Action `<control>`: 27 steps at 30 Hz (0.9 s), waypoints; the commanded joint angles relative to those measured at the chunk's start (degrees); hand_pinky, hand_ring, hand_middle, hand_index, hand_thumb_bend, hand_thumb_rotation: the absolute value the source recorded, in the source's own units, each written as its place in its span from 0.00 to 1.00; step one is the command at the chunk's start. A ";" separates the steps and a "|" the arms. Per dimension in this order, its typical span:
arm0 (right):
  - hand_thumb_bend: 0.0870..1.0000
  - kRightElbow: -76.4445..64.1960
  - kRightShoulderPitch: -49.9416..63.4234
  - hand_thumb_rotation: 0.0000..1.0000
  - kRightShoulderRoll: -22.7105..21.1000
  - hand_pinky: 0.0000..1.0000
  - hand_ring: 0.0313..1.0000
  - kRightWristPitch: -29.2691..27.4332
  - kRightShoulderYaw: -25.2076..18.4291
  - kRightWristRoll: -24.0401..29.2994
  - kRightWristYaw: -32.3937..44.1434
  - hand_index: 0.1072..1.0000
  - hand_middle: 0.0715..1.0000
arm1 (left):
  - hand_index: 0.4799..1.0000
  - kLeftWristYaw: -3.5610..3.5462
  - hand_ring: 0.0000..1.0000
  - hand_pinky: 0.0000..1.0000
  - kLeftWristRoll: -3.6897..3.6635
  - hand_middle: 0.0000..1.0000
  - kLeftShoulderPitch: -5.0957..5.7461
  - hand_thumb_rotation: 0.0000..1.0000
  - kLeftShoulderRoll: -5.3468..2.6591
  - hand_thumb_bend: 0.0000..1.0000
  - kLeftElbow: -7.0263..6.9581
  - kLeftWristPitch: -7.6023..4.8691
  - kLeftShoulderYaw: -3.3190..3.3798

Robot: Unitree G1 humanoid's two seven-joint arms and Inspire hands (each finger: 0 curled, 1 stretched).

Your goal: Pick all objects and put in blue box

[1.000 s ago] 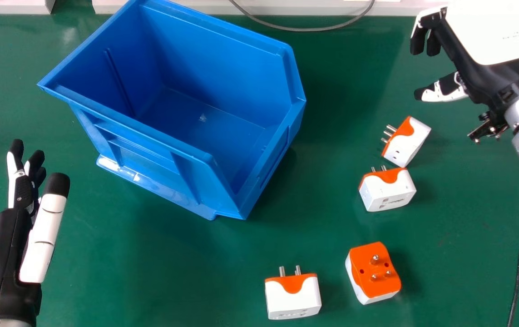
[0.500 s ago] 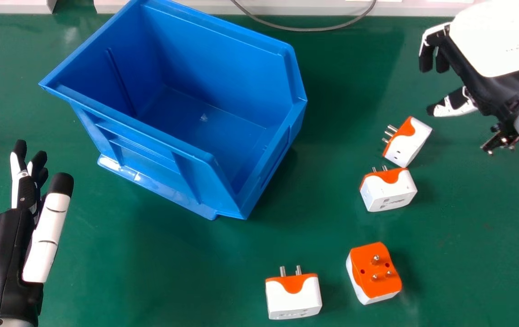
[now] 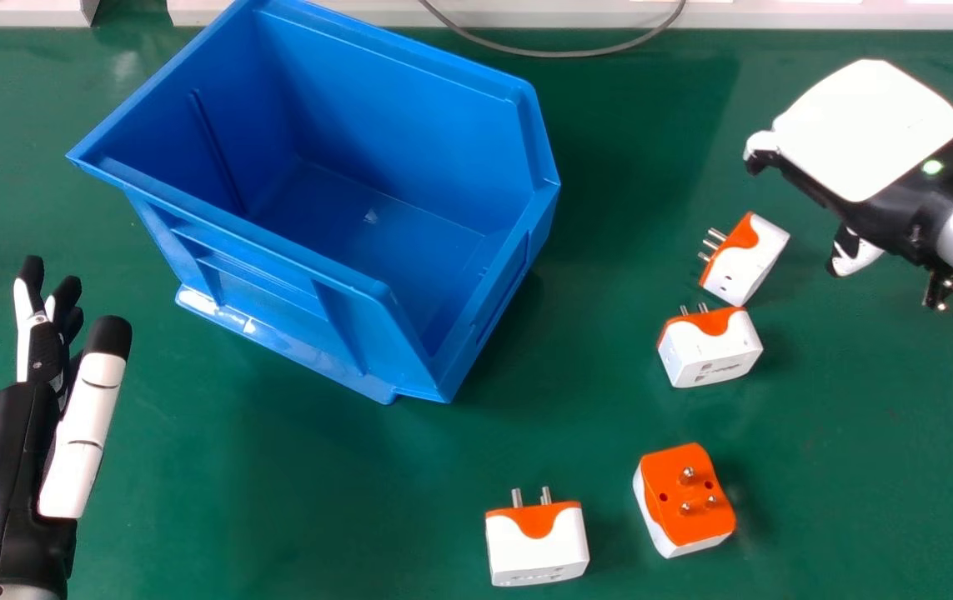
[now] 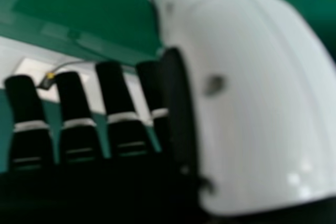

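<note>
"Head view first: where are the things to pick?"

"On the green table (image 3: 843, 500): a far white-and-orange plastic plug adapter (image 3: 743, 260), prongs boxward, next to a second adapter (image 3: 711, 348); nearer us, a third adapter (image 3: 684, 500), prongs up, and a fourth adapter (image 3: 536, 544)."

"And the open blue plastic box (image 3: 393, 108)?"

"Left of them all, none inside."

"Which hand?"

"The black-and-white right hand (image 3: 868, 137), I'd judge, beside the far pair, fingers apart from the thumb, holding nothing. The left hand (image 3: 22, 467) lies at the left edge, fingers straight."

"Any advice?"

"Line up over the far one, straddle its white body, and spare the neighbour a nudge. Close squarely, clear of the prongs, then lift above the rim."
</note>
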 commanded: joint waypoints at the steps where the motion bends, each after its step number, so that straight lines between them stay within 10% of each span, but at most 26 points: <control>1: 0.82 1.53 -3.17 0.29 -0.81 0.94 0.98 0.24 1.90 -2.82 -2.52 0.95 0.98 | 1.00 0.08 1.00 0.96 -0.29 1.00 0.41 0.98 0.81 0.69 -1.11 -0.76 0.32; 12: 0.79 10.39 -8.10 0.33 2.73 0.98 1.00 1.64 8.38 -8.71 -10.69 1.00 1.00 | 1.00 0.40 1.00 0.95 0.39 1.00 1.06 0.97 0.88 0.69 -1.26 -1.68 0.23; 27: 0.72 20.74 -9.65 0.33 9.45 0.92 1.00 6.05 14.77 -9.38 -16.31 0.99 1.00 | 1.00 -0.54 1.00 0.95 -1.16 1.00 2.89 0.98 1.11 0.68 -3.19 -1.27 0.94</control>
